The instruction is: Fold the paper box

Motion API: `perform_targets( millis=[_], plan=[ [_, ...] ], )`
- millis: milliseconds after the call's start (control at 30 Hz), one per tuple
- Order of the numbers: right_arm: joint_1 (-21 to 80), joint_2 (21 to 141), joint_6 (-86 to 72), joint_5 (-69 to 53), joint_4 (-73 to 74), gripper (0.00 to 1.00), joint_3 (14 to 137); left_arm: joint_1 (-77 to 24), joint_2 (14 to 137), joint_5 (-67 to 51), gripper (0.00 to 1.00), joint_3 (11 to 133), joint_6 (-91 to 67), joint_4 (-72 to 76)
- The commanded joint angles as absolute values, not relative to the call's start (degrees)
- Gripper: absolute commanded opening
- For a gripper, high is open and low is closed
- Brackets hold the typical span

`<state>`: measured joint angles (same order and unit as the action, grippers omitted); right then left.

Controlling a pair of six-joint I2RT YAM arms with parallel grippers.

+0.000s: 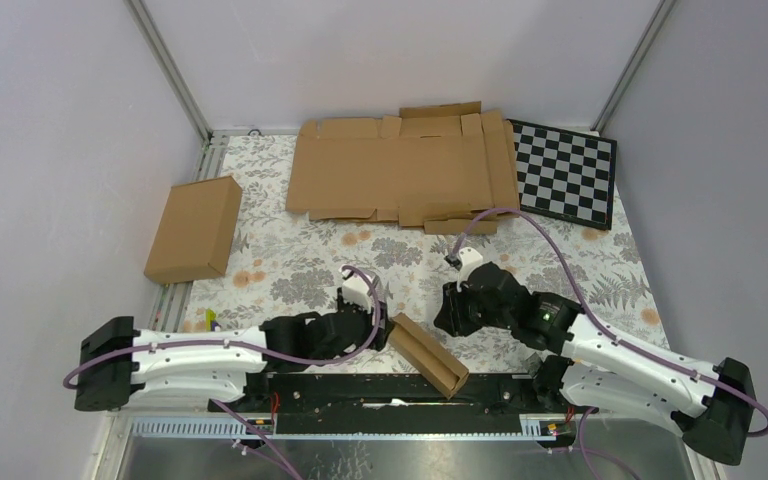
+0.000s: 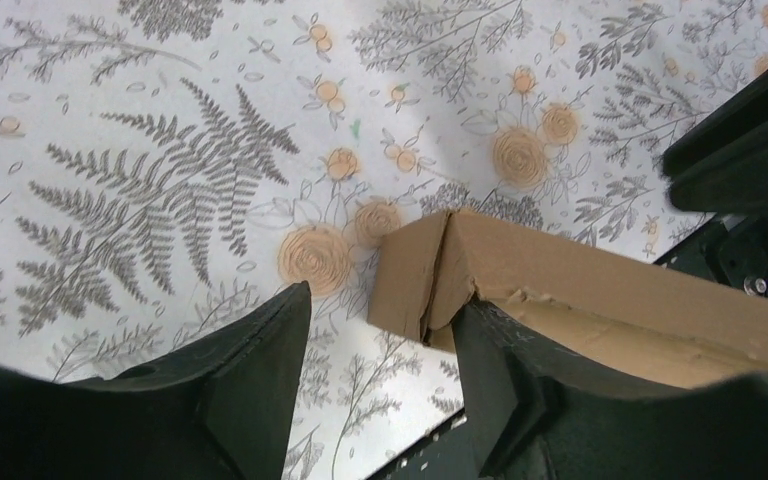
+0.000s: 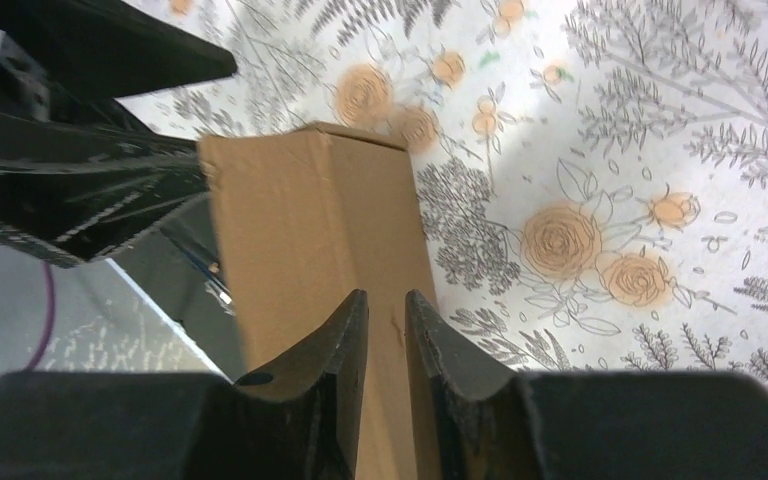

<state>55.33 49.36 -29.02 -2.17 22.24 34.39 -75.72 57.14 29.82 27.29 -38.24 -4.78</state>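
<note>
Left gripper [image 2: 380, 305]: held apart; an end corner of the paper box [image 2: 580, 290] is seen in the gap, against one finger, not clamped.
Right gripper [image 3: 386, 300]: fingers set nearly together above the cardboard; none of it is pinched.
Place of the paper box: laid slantwise between both grippers, near end over the black base rail [image 1: 360, 385].
Beyond: larger carton [image 1: 193, 230] far left; cardboard sheets [image 1: 405, 165] and checkerboard [image 1: 565, 172] at the back.
</note>
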Motion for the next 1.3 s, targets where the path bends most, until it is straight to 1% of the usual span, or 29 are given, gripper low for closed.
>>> perform_targets(
  millis=[0,67,167,200,233,300,333,367,400,433,533,733,1067,1167,1267],
  plan=[
    [55.3,47.4,-26.8,-1.7,25.1,0.28,40.7,-75.9,52.7,28.7,0.59,31.7,-42.8,-15.1],
    [55.3,46.7,-26.6,-5.1,24.7,0.28,42.2,-76.0,51.2,28.8,0.59,33.3,-43.4,-17.3],
    [55.3,47.0,-26.5,-13.5,22.6,0.36,43.0,-75.9,50.9,29.3,0.59,35.4,-43.9,-19.7],
    [55.3,48.0,-26.6,-15.6,22.2,0.38,43.2,-75.8,51.2,29.2,0.57,36.0,-43.9,-20.2],
    [55.3,49.1,-26.6,-17.2,22.2,0.37,43.4,-75.8,51.4,28.7,0.53,36.4,-43.8,-20.2],
    [55.3,50.9,-26.1,-19.2,22.2,0.34,43.4,-75.8,51.4,26.6,0.38,36.6,-44.1,-18.9],
    [55.3,51.5,-26.1,-19.4,22.1,0.33,43.3,-75.8,51.5,25.2,0.26,36.3,-44.6,-18.0],
    [55.3,51.9,-26.0,-19.9,21.8,0.29,43.1,-75.8,51.6,23.5,0.18,35.9,-45.4,-16.4],
    [55.3,52.1,-26.2,-20.7,21.3,0.26,42.8,-75.8,51.8,21.8,0.04,35.2,-46.3,-14.9],
    [55.3,52.2,-26.5,-21.8,20.7,0.24,42.5,-75.8,52.2,20.0,0.00,34.2,-47.4,-13.7],
    [55.3,52.7,-26.9,-23.7,19.4,0.20,41.6,-75.8,53.4,16.9,0.00,32.2,-51.4,-11.5],
    [55.2,52.9,-26.9,-24.4,19.0,0.18,39.6,-75.9,54.5,13.0,0.00,25.2,-55.8,-1.5],
    [55.3,54.3,-30.1,-26.3,10.2,0.16,29.3,-75.8,59.1,12.0,0.00,20.4,-56.3,9.8],
    [55.3,54.9,-30.7,-25.5,7.8,0.15,26.5,-75.9,61.6,11.8,0.00,19.4,-56.0,13.8],
    [55.3,54.7,-30.9,-23.6,6.2,0.15,24.5,-75.8,62.7,12.1,0.00,20.2,-55.4,13.8]
  ],
)
